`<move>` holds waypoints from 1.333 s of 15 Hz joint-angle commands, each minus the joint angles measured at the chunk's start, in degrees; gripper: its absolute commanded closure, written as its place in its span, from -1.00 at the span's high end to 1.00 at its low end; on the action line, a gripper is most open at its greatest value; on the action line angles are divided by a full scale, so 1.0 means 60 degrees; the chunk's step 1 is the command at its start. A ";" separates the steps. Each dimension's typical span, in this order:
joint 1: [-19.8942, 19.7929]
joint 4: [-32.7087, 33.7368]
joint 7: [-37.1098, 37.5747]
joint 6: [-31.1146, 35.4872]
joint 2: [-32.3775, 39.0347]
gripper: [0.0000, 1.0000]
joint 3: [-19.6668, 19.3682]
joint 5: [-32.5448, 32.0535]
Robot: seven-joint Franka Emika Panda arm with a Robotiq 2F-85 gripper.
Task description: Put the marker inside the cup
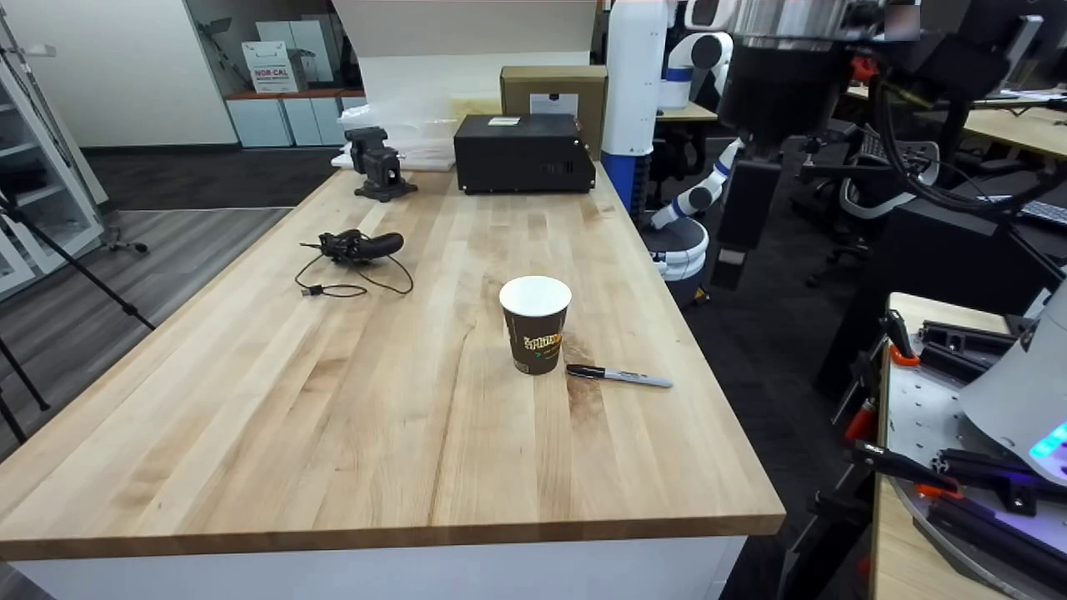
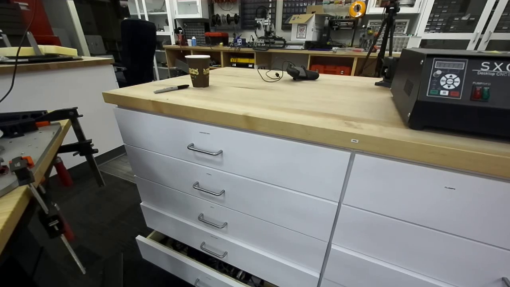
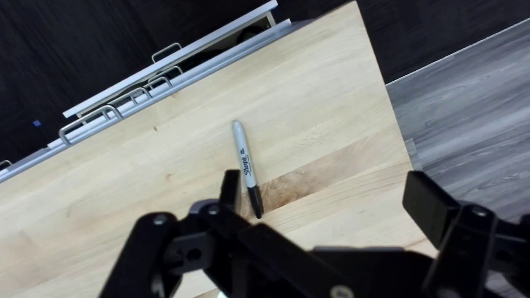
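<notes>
Wrist view: my gripper [image 3: 327, 198] is spread wide, its two fingers [image 3: 428, 211] well apart, and I have hold of nothing. Below it, the wooden tabletop [image 3: 319, 107]. The marker [image 3: 246, 163], grey barrel with Sharpie lettering, lies flat on the wood, lower than the gripper and over toward one finger rather than midway between the two. Its black cap end points back toward the gripper; the barrel runs out ahead of the fingertips.

In an exterior view I see the gripper hanging higher than the tabletop, clear of it; from that angle I cannot judge its spread.

The cup [image 1: 536, 333], brown paper, white inside, stands upright on the same wood, lower than the gripper, past the marker's cap end. Cap just beside the cup's base; marker outside the cup in both exterior views.

Farther from the gripper than the cup: a black corded device [image 1: 375, 247]. Farther out still, a black vise [image 1: 382, 171] and a black control box [image 1: 525, 154]. Ahead of the gripper, past the barrel and the tabletop's edge: white drawers [image 2: 255, 155], a low one pulled part way out.
</notes>
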 commanded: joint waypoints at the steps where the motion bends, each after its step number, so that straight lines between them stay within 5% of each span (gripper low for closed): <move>1: 0.0238 0.0308 -0.0270 0.1131 0.1469 1.00 -0.0011 -0.0208; 11: -0.0256 0.2079 -0.1512 0.1399 0.4375 1.00 -0.1162 -0.2067; 20: -0.0399 0.3469 -0.2816 0.0544 0.5794 1.00 -0.1645 -0.1285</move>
